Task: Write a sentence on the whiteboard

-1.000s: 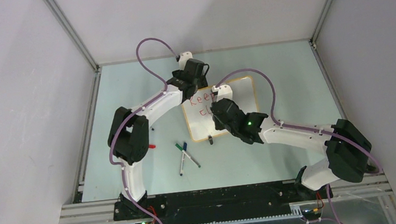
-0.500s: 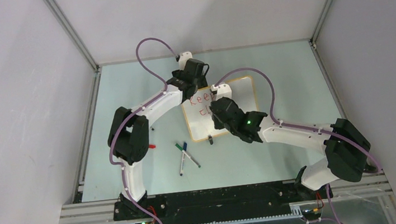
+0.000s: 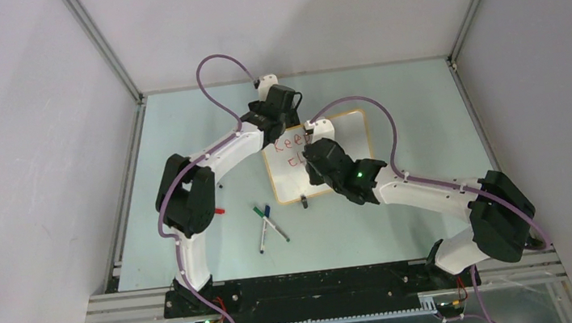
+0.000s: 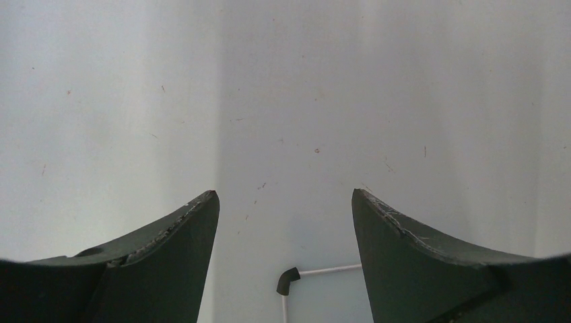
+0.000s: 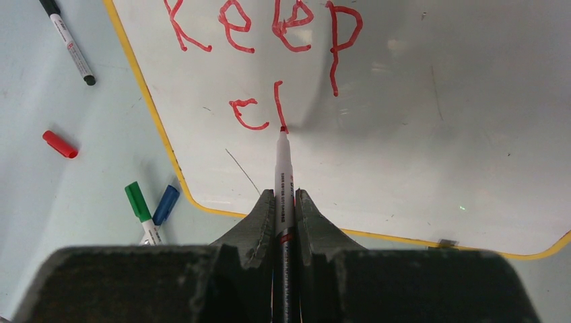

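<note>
Just ahead of right gripper (image 5: 284, 195): whiteboard (image 5: 438, 134) | clamping red marker (image 5: 283, 168) | left gripper (image 4: 285, 193) spread wide

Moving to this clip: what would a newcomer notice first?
Red lettering on the whiteboard: "Keep", then a second line barely begun. The right tool, shut on a red marker, has the tip at the last stroke's foot. Spare pens lie beside the board.

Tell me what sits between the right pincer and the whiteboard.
A marker: the right pincer is shut on its barrel, and its red tip meets the whiteboard at the foot of the second line's tall stroke. The right wrist view shows this.
</note>
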Controlling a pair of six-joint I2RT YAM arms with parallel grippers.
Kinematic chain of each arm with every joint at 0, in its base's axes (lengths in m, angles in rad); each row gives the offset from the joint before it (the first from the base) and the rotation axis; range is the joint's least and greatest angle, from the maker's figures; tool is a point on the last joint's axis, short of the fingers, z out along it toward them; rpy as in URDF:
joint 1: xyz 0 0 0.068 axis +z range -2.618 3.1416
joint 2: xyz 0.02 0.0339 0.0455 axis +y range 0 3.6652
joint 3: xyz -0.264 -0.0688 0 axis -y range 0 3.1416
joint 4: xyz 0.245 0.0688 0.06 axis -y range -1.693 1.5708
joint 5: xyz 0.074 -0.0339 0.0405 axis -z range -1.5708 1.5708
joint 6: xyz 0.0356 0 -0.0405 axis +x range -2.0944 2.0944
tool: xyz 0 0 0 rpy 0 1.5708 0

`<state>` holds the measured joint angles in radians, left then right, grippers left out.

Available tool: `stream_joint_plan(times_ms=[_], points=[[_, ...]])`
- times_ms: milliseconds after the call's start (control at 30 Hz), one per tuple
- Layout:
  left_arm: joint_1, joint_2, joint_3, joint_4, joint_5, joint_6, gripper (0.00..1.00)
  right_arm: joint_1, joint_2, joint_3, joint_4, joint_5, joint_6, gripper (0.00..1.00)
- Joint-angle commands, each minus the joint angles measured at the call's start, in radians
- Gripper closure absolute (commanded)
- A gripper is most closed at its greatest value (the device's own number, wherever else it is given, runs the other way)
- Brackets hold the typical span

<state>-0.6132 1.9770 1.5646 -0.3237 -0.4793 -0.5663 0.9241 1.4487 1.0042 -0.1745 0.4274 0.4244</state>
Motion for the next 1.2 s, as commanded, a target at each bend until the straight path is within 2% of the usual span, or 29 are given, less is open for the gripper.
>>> stream_joint_plan(times_ms=[0, 1167], points=[[-0.012, -0.003, 0.038, -0.019, -0.021, 0.02, 0.22, -0.019, 0.009, 0.039, 0.038, 0.027, -0.017, 1.0], [-0.013, -0.003, 0.039, -0.022, -0.024, 0.023, 0.22, -0.029, 0.007, 0.064, 0.037, 0.048, -0.029, 1.0]])
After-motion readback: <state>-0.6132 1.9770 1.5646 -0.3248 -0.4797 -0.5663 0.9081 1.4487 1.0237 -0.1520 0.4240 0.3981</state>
